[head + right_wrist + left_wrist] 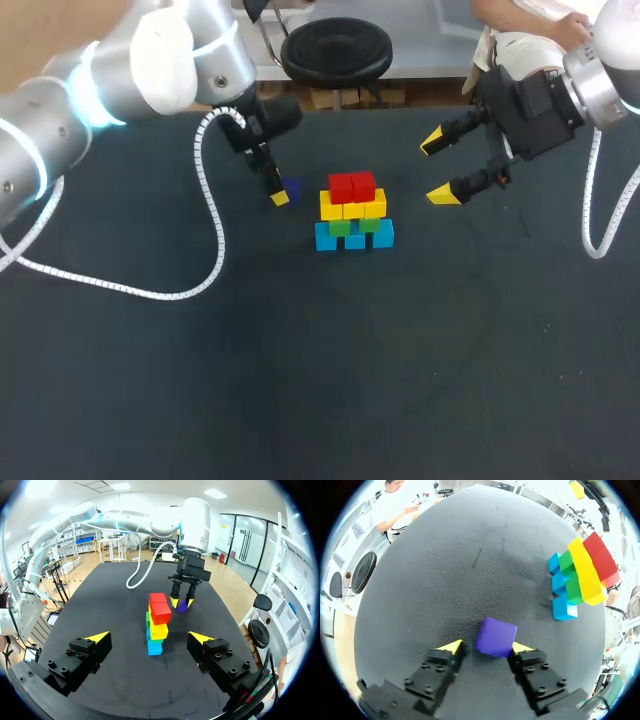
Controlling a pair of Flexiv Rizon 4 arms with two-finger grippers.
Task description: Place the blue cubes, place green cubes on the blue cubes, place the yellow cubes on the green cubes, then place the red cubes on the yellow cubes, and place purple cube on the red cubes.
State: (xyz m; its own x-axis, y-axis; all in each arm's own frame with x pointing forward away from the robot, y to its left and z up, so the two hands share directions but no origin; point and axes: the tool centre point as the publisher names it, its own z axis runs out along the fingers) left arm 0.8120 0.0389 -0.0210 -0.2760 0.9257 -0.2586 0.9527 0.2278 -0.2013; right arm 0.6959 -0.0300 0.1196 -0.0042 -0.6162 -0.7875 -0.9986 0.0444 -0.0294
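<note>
Left gripper brackets the small purple cube at nine o'clock of the blue-green-yellow-red cube stack, but I cannot tell whether it grasps the cube. Right gripper, spread wide, waits at two o'clock, likely leaving room.

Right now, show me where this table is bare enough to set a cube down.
Bare: the near stretch of the dark table before the blue, green, yellow and red cube stack, and the strip between it and the open right gripper. Crowded: the gap between the stack and the left gripper at the small purple cube.
</note>
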